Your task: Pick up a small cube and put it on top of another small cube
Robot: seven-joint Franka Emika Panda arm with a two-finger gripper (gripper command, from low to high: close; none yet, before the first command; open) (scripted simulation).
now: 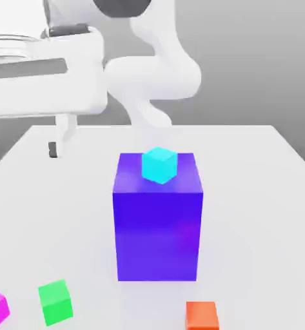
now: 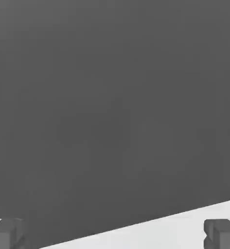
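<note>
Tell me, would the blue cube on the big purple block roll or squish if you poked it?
The light blue cube probably wouldn't roll, having flat sides. Its crisp edges suggest it's stiff. Pushed far, it might drop off the purple block.

The exterior view looked from in front of the arm [image 1: 155, 77], slightly down along the desk [image 1: 251, 213], facing the arm, with the end effector [image 1: 22, 149] high at the exterior view's left and the blue block [image 1: 158, 235] farther toward the exterior view's right. The hand view looked out from just behind the end effector's fingertips [image 2: 222, 234], very near them, past a dark grey expanse [image 2: 112, 107] and a pale strip. Both views shared those fingertips; whether they shared any stretch of desk could not be told.
</note>
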